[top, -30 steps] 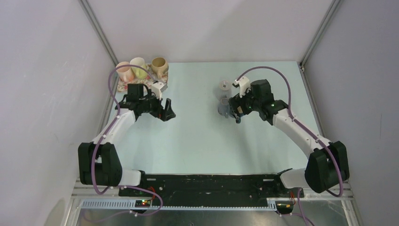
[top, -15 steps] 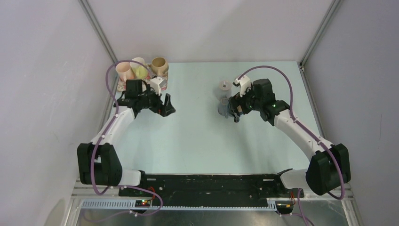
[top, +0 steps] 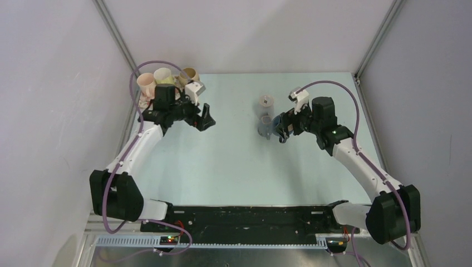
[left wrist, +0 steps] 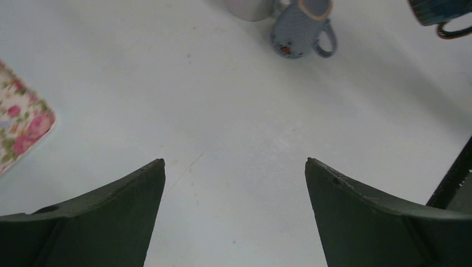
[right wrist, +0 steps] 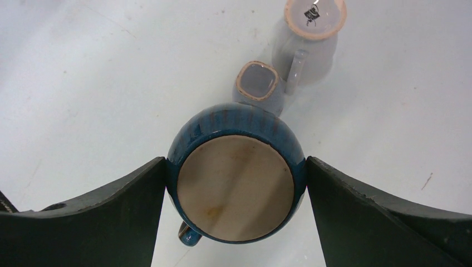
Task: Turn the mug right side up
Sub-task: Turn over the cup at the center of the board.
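Note:
The mug (right wrist: pixel 236 178) is dark blue with a tan unglazed base, and that base faces the right wrist camera. Its handle (right wrist: pixel 188 236) points to the lower left of that view. My right gripper (right wrist: pixel 235 160) is shut on the mug, one finger pressed against each side of the body. From above, the right gripper (top: pixel 280 129) holds it right of centre, well off the table. The left wrist view catches the mug (left wrist: pixel 439 11) at its top right corner. My left gripper (top: pixel 205 119) hangs open and empty over bare table, left of centre.
Two grey mugs stand upside down just beyond the held mug: a small squarish one (right wrist: pixel 259 83) and a taller one (right wrist: pixel 311 33). At the back left a floral tray (top: pixel 146 101) carries several cups (top: pixel 164 77). The enclosure walls stand close on both sides.
The left arm has swung toward the back and to the right, still open. The right arm has risen slightly with the mug in its grip.

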`<act>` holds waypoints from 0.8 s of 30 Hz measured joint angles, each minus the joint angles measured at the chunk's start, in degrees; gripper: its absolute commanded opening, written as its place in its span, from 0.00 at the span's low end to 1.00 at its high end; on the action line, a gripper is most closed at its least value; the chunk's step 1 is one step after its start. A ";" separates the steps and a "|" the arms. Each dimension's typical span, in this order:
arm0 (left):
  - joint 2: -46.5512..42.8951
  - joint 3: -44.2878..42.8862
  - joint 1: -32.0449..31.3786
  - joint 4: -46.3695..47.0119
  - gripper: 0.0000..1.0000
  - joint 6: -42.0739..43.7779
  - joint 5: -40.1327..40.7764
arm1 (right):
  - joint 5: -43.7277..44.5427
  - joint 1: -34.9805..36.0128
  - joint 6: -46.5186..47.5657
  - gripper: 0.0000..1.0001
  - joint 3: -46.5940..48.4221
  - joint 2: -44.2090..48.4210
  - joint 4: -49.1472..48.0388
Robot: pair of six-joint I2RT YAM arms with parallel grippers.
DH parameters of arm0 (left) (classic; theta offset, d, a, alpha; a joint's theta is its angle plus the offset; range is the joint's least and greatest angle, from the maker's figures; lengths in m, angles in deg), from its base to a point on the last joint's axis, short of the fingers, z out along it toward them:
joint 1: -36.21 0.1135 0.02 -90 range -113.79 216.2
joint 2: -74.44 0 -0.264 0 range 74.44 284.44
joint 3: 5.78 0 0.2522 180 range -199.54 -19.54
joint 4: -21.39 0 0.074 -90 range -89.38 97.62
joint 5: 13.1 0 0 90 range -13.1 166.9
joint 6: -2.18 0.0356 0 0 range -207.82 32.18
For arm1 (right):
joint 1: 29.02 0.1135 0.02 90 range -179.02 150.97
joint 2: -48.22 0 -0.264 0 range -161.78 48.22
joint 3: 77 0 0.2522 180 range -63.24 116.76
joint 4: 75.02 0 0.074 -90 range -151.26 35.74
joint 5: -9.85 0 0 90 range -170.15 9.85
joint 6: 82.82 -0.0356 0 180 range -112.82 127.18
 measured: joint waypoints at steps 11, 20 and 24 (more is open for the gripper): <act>2.54 -7.43 -16.41 0.26 0.98 -2.21 0.76 | -3.65 -3.61 -3.21 0.00 -4.74 4.26 -5.92; 13.42 -13.46 -24.57 0.79 0.98 -7.93 -4.04 | -10.43 -8.33 -9.97 0.00 -7.43 5.90 -10.75; 16.37 -14.45 -26.18 0.76 0.98 -10.84 -8.83 | -16.50 -9.75 -14.43 0.00 -8.61 6.73 -14.08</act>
